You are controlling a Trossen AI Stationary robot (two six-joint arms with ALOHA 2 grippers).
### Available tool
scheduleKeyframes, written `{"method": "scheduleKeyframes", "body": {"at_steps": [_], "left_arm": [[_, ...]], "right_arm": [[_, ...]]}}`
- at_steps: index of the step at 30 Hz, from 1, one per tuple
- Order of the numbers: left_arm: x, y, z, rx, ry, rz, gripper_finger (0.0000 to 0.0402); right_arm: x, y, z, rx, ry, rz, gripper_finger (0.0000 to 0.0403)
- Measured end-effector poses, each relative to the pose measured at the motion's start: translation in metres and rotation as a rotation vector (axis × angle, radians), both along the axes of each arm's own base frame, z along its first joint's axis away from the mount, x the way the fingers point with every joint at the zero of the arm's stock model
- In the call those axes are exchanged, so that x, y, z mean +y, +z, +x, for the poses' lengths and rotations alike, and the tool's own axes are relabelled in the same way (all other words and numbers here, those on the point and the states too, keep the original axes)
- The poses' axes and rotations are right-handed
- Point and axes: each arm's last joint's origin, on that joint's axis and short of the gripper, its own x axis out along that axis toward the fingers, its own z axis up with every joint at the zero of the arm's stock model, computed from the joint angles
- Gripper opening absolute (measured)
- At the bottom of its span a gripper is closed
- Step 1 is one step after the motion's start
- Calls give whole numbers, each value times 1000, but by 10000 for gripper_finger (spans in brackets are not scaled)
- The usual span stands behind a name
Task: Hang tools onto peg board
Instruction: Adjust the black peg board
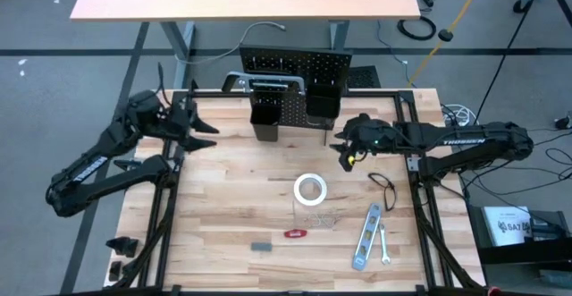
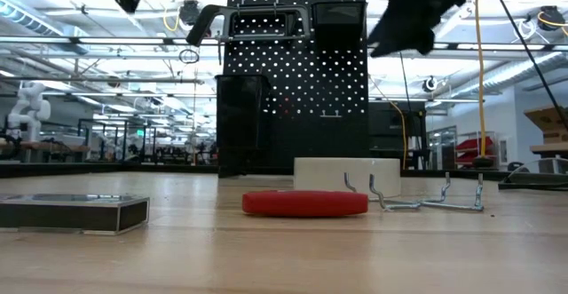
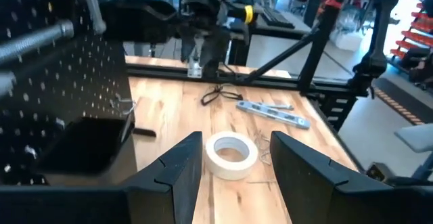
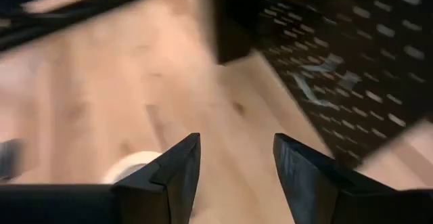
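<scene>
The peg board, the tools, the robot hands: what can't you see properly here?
- Peg board: blurred in the right wrist view, its hooks unclear.
- Tape roll: low view, the red-handled tool covers its bottom.
- Small grey block: too small in the high view to name.
- Bin insides: too dark.

White tape roll (image 1: 310,190), silver level (image 1: 365,236) flat before upright black peg board (image 1: 295,68).
</scene>
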Motion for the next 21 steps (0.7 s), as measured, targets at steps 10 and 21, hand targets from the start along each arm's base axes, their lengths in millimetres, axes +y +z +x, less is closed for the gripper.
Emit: {"method": "scheduleKeyframes", "body": {"at_steps": [10, 21], "left_arm": [[2, -45, 11, 8, -16, -17, 178], [0, -44, 12, -12, -37, -3, 178]], "right_arm": [[-12, -27, 8, 122, -272, -98, 132], [-21, -71, 1, 79, -290, -118, 2]]}}
